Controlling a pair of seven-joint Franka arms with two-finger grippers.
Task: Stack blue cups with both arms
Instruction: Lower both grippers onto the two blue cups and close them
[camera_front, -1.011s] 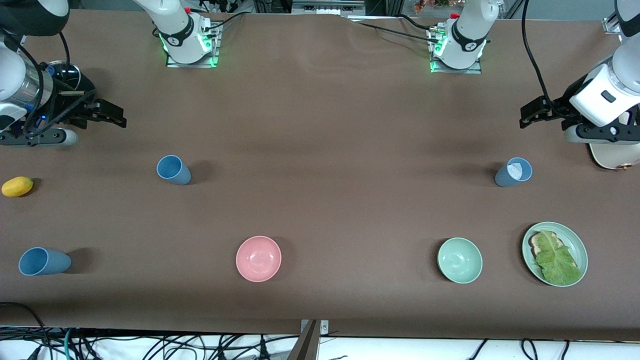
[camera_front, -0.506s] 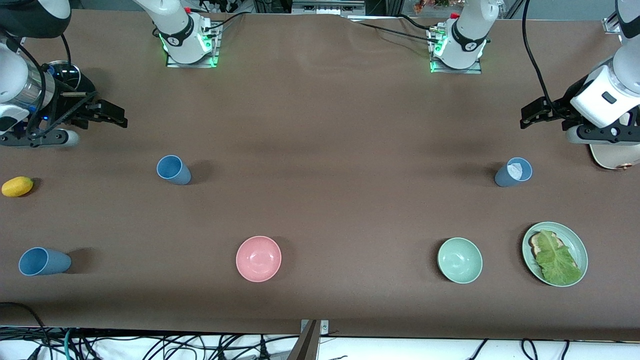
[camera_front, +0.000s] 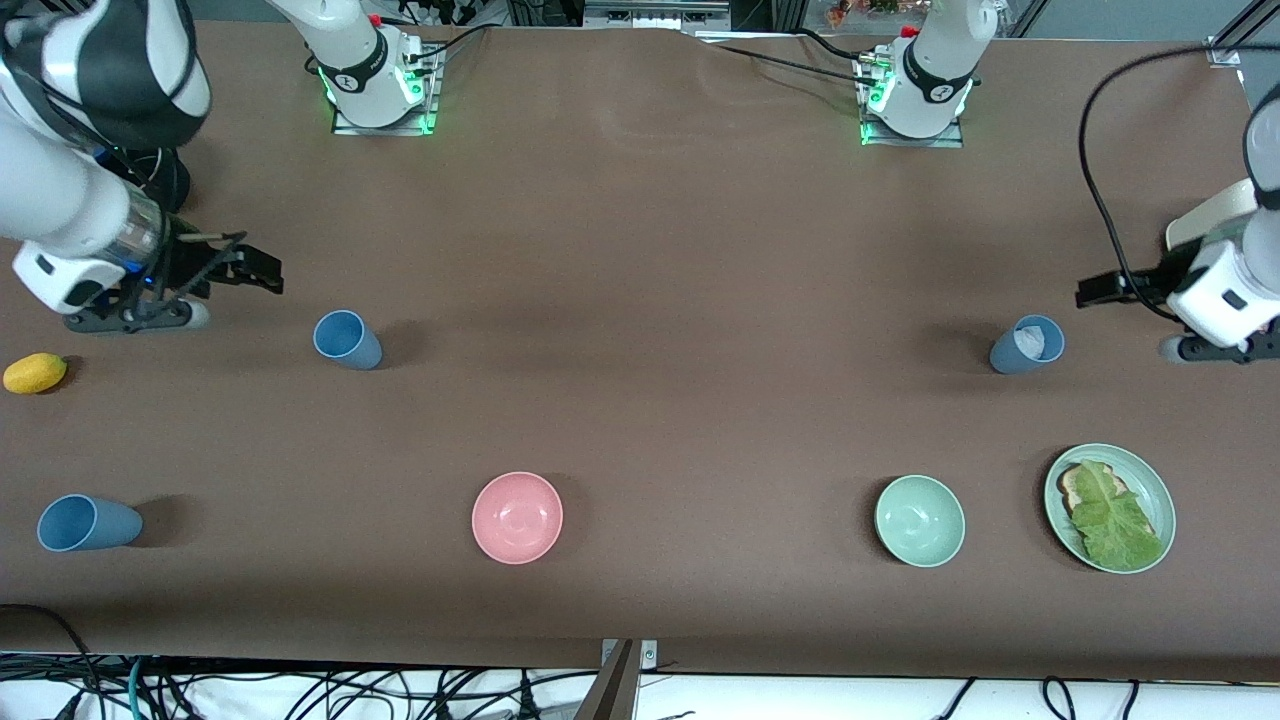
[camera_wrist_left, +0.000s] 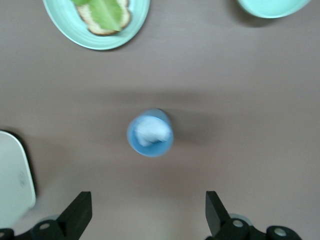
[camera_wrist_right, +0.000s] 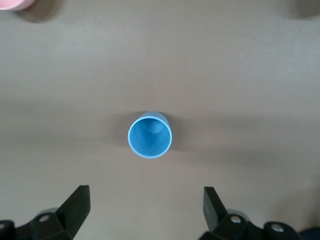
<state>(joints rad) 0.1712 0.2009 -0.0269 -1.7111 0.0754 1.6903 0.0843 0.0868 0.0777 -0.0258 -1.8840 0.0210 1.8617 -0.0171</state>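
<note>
I see both tools spread wide and empty: right tool (camera_wrist_right: 145, 212) near the sky-blue cup (camera_front: 346, 339); left tool (camera_wrist_left: 147, 215) near the grey-blue cup (camera_front: 1026, 345). White wad in that cup may block nesting; an off-centre descent could tip either.

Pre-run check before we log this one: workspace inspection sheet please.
Surface: brown table, nothing spilled.
Job's things: three blue cups upright and apart: bright blue cup, corner blue cup, grey-blue cup holding white crumpled stuff.
Clutter: pink bowl, green bowl, plate with toast and lettuce, lemon.
Grippers: right gripper open by bright cup; left gripper open by grey-blue cup.
Cables: tangle below table's front edge.
Surroundings: gear behind the table, metal post at its front edge.
</note>
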